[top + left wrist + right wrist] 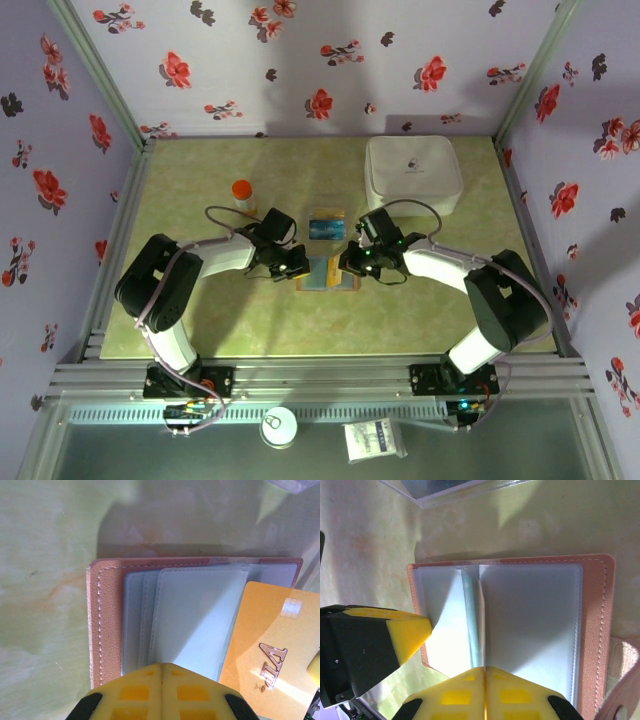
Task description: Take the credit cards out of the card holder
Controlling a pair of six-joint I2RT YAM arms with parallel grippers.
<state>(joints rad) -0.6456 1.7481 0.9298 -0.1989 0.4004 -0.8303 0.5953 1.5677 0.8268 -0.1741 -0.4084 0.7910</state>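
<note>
- The card holder (326, 274) lay open on the bench (200, 320), between the two arms.
- The left gripper (161, 672), closed tight and empty, hung over its pale pockets (195, 615).
- The right gripper (485, 675) pinched a yellow-orange card (270, 645), which stood on edge at the holder's fold.

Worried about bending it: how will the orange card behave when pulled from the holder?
The orange card probably stays stiff: its edges look straight and its face flat. Its glossy surface suggests it is slippery, likely sliding easily from the smooth sleeves of the card holder. It looks thin, so probably light.
</note>
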